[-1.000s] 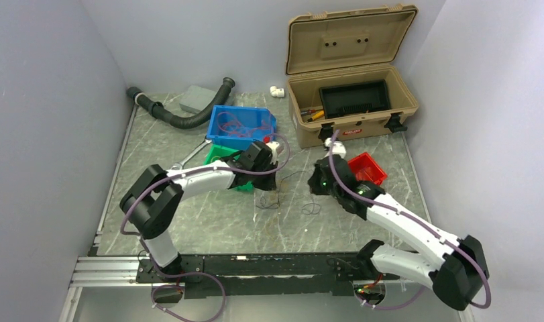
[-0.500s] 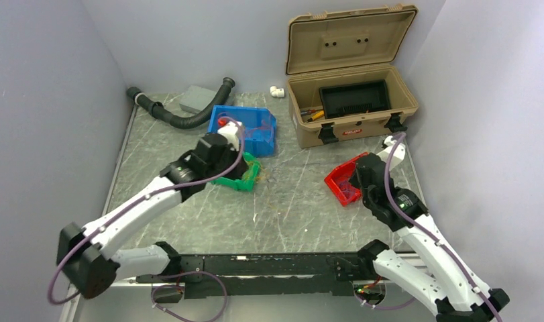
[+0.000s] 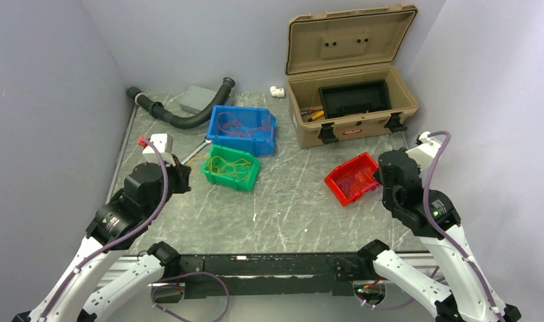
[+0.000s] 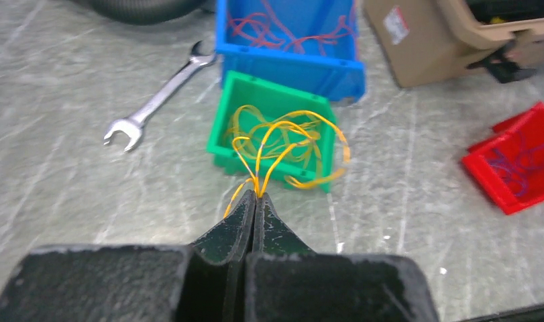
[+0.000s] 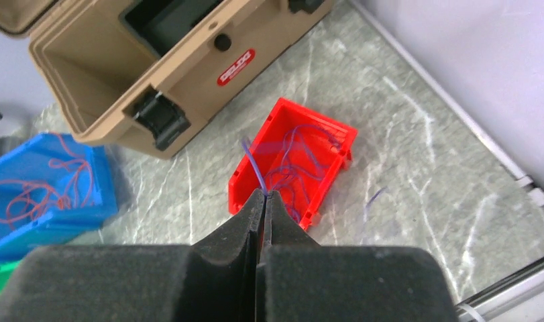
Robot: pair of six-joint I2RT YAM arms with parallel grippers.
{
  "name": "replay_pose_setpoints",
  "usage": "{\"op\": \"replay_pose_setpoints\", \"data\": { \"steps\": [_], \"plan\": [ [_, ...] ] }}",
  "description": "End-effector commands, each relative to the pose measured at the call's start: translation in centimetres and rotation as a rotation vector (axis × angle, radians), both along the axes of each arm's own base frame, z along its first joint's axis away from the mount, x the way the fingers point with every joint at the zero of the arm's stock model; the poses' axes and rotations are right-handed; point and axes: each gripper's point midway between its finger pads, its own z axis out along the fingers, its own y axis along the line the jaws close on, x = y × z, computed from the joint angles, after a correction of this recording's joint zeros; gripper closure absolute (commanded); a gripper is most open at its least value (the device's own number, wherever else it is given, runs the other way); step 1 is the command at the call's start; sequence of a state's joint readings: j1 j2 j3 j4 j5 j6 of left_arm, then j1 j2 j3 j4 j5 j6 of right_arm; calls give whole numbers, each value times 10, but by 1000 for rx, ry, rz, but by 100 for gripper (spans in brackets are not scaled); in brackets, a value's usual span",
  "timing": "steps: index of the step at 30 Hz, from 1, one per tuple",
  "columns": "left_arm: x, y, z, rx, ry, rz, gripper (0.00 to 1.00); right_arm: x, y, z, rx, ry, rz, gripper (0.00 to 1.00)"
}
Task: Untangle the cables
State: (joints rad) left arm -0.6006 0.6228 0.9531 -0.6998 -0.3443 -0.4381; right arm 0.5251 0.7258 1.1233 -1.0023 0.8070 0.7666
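Arms retracted, left hand (image 4: 255, 198) trailing yellow cables (image 4: 286, 143) forward, right hand (image 5: 263, 194) purple cable (image 5: 253, 166)

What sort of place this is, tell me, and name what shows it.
Probably a robotics lab test cell: two arms bolted to a rail at a walled-in table, cables sorted into a blue bin, a green bin and a red bin, plus an open tool case and a wrench.

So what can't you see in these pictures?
Top view: purple cables in the red bin, too thin to trace.
Left wrist view: black hose, cut by the top edge.
Wrist views: how yellow cables and a purple strand sit, hidden inside the shut left gripper and right gripper.
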Motion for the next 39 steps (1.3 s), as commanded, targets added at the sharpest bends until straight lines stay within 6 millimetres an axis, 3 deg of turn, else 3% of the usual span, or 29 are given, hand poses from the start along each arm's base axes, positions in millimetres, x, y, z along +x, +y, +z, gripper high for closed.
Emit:
{"op": "replay_pose_setpoints", "data": {
  "steps": [1, 3, 8, 18, 22, 27, 31, 39],
  "plan": [
    [-9, 44, -14, 142, 54, 164, 100, -13, -26, 22, -64, -3, -99, 100],
    [-13, 45, -7, 128, 28, 150, 100, -9, -20, 30, -60, -28, -55, 100],
    [-21, 21, 9, 33, -71, -10, 100, -1, -11, 34, -58, -38, -17, 100],
    [-30, 13, 35, 29, -163, -107, 100, 3, -6, 65, -54, -87, 18, 100],
    [-30, 8, 40, 21, -167, -129, 100, 3, -7, 89, -67, -122, 33, 100],
    [-31, 6, 45, 0, -182, -141, 100, 8, -3, 99, -83, -109, 50, 100],
    [-32, 5, 47, -7, -187, -147, 100, 17, 7, 86, -69, -104, 82, 100],
    [-27, 2, 47, 12, -175, -150, 100, 40, 10, 10, -121, 11, 0, 100]
  ]
}}
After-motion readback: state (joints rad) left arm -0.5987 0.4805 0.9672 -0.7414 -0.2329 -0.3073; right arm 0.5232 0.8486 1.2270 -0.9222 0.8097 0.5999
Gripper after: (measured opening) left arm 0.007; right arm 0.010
